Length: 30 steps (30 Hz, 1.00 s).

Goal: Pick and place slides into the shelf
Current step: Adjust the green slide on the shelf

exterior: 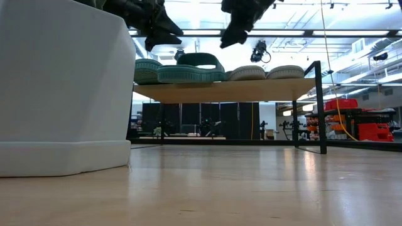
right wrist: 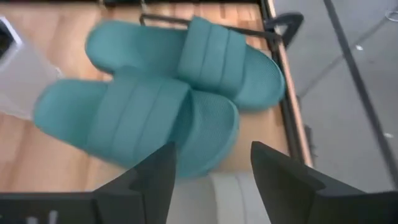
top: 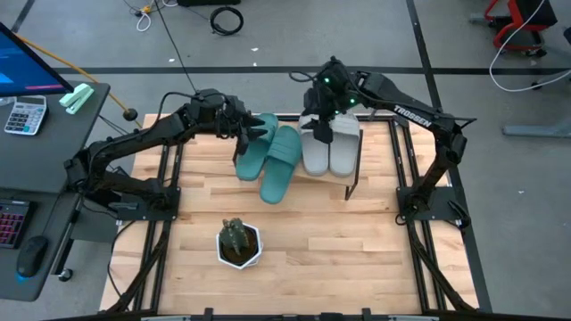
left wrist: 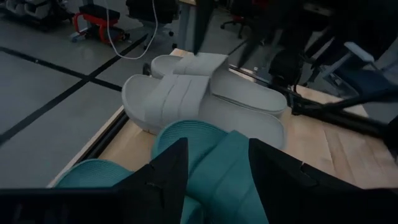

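Resting on the low wooden-topped black-legged shelf (exterior: 251,90), all four slides are unheld: the teal foam pair (top: 272,153) overlapping askew at nine o'clock of the neat grey-white foam pair (top: 330,147), with the left gripper (top: 243,130) and right gripper (top: 321,131) both hovering with fingers apart.

1. A small potted plant (top: 238,242) in a white pot sits on the wooden tabletop (top: 321,241), at about 7 o'clock from the table's middle in the high view. In the low view the white pot (exterior: 63,88) fills the left side.
2. A grey side desk (top: 36,152) stands at 9 o'clock of the table. On it lie a calculator (top: 24,114), a pale green object (top: 77,97), a dark keyboard (top: 11,223) and a mouse (top: 32,255).
3. A coiled black cable (top: 227,18) lies on the floor at 12 o'clock.
4. A red-framed piece of equipment (top: 517,22) stands on the floor at 2 o'clock.
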Available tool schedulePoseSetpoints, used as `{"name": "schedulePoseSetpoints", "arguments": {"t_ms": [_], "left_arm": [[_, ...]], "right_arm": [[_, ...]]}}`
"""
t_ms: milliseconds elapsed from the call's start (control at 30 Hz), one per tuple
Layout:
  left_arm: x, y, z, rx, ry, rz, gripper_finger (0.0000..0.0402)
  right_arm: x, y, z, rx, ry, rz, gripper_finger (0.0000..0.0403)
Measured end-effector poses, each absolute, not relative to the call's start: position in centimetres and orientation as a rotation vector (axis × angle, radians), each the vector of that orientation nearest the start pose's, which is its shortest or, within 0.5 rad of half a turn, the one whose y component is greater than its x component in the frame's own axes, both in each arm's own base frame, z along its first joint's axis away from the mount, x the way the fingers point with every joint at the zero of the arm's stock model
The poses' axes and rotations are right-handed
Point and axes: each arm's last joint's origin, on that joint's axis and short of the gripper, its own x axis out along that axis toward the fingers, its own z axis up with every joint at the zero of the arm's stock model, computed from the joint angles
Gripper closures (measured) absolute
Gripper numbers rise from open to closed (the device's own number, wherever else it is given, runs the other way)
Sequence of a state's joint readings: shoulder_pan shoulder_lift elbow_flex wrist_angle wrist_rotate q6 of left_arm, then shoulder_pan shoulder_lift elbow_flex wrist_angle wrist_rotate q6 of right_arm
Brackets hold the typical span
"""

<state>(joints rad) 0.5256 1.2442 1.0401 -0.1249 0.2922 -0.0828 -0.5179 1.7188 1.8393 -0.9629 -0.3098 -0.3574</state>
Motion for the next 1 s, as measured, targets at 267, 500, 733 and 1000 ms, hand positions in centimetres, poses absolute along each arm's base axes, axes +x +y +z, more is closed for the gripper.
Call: {"name": "schedulePoseSetpoints", "arguments": {"t_ms": [267,500,733,1000], "left_arm": [[23.8,14.2,33.2,-0.268,0.282,0.223,0.0228],[23.6,14.4,33.1,-0.277,0.286,0.210,0.0228],[23.7,14.4,33.1,-0.283,0.286,0.204,0.0225],[23.6,14.3,33.0,-0.289,0.297,0.204,0.0228]], "right_arm": [[32.6,-19.9,35.9,0.164,0.771,-0.047,0.0191],[33.8,-22.2,33.7,0.256,0.735,0.004,0.0191],[35.1,-23.1,31.5,0.302,0.740,0.053,0.0191],[35.5,-23.6,30.2,0.335,0.749,0.094,0.0191]]}}
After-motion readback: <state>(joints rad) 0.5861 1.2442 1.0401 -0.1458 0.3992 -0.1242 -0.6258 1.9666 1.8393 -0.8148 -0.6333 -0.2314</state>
